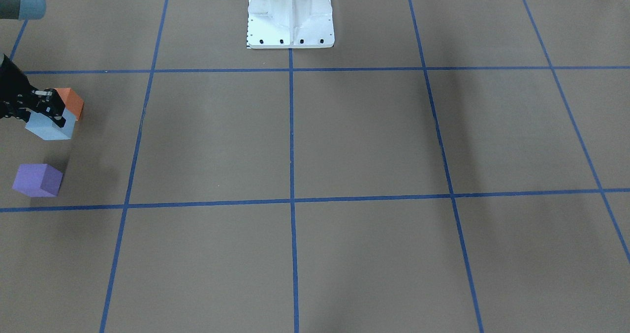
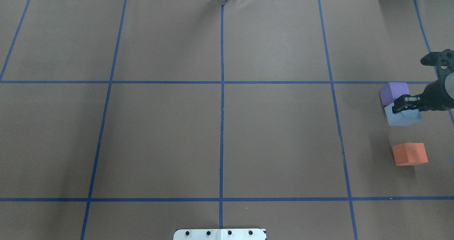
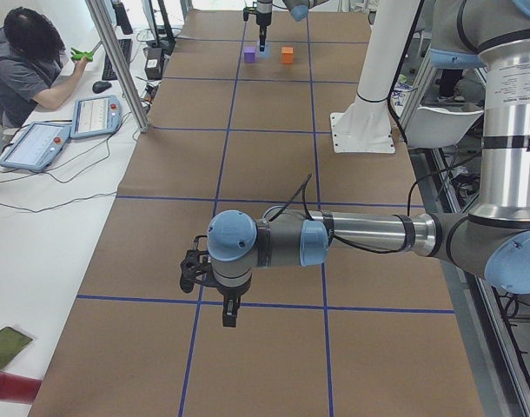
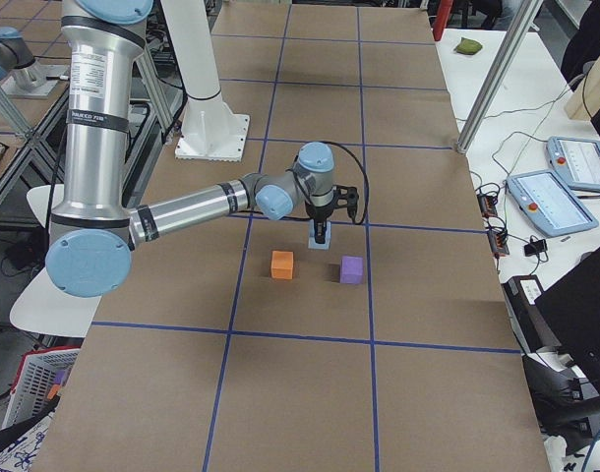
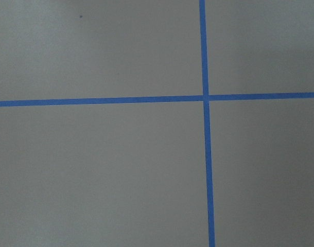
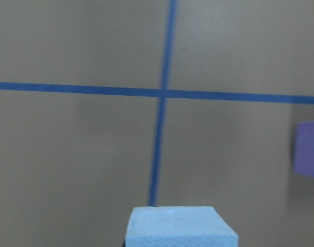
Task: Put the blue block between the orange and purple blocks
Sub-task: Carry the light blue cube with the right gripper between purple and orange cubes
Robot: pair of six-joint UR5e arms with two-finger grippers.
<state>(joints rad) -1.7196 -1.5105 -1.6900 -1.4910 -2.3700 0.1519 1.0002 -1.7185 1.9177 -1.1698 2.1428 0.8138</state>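
- Three cubes are shown: blue block (image 2: 408,118), orange block (image 2: 409,154) and purple block (image 2: 393,91).
- Blue block is clamped by the right gripper (image 2: 399,106), just beside the purple block, on the side facing the orange block.
- Orange block is set near the purple block, not touching it.
- Left gripper (image 3: 228,314) is seen well apart from the purple block; whether it is parted or closed cannot be told.

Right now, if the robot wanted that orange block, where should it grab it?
Probably from straight above, closing on two opposite side faces of the orange block. It is a cube sitting flat on the table, top uncovered, with nothing touching its sides in the overhead view.
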